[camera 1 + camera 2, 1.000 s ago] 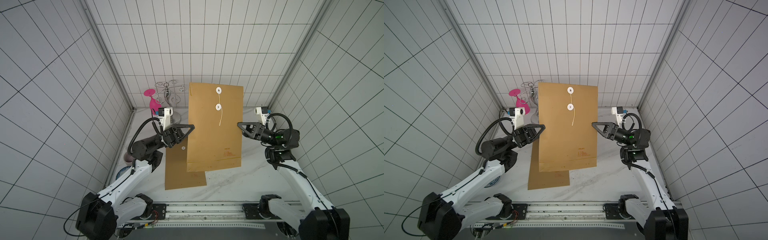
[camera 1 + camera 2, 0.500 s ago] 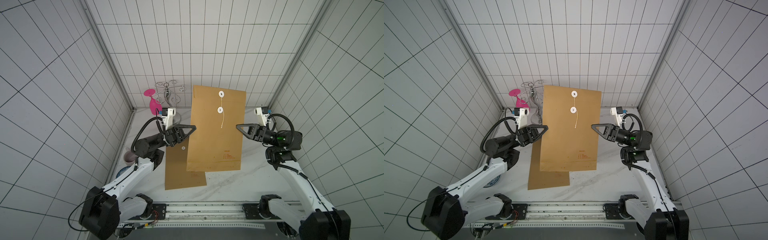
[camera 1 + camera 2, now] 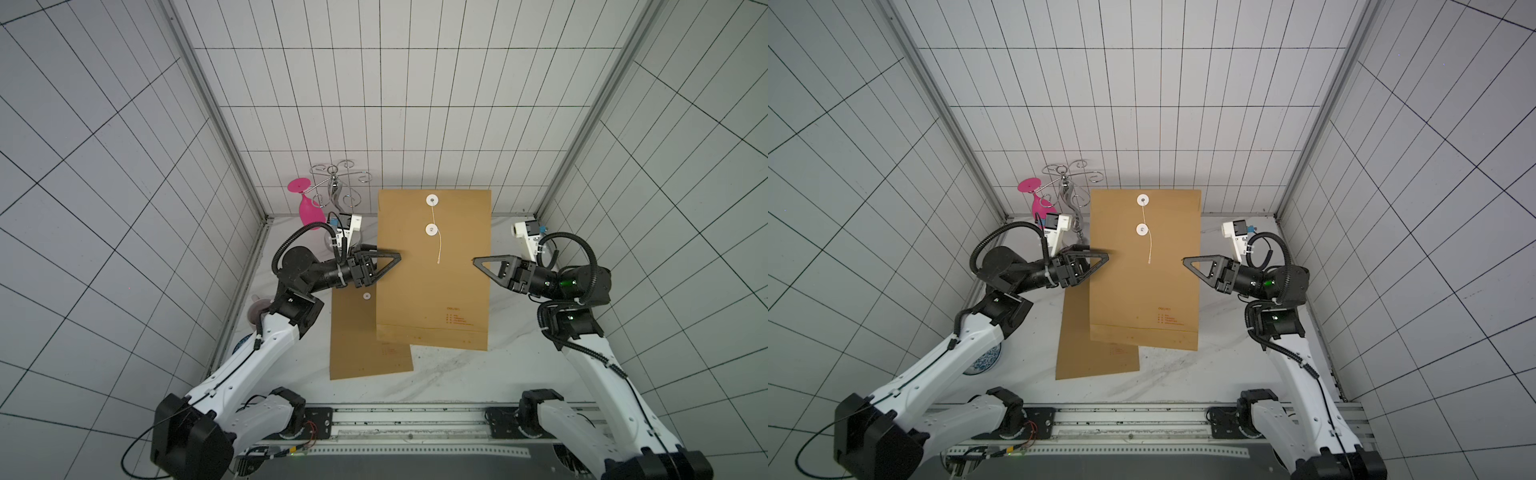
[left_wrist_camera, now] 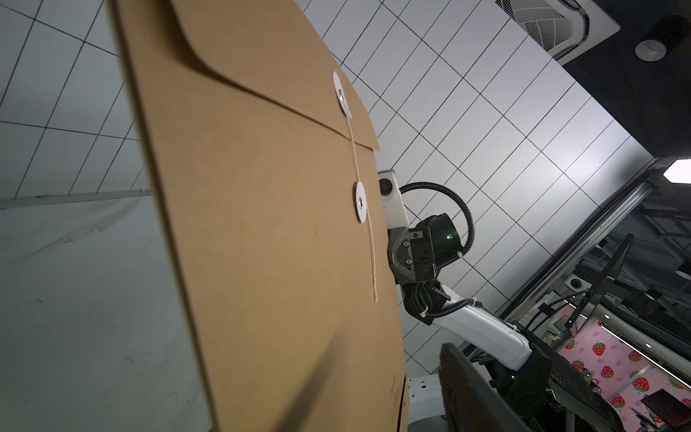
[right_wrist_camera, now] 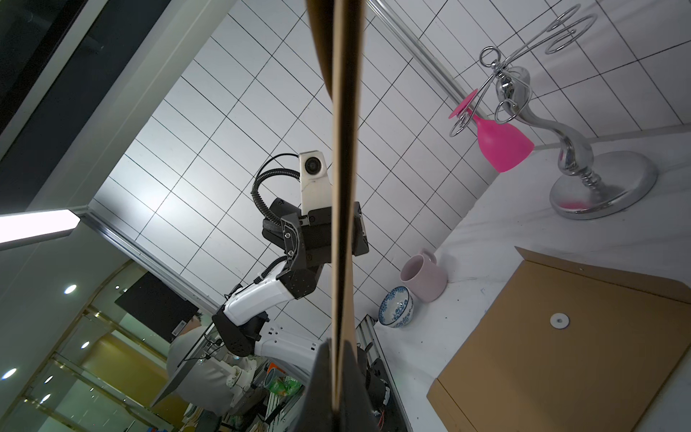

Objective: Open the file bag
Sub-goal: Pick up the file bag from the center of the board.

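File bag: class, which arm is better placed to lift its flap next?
Probably left. The right pincer is shut on the file bag, holding it up; the left pincer stands open at its other edge, free.

No text can be read. The raised file bag (image 3: 432, 286) carries small red print (image 3: 457, 321) near its lower right corner, the flat file bag (image 3: 361, 361) fainter print; both too small.
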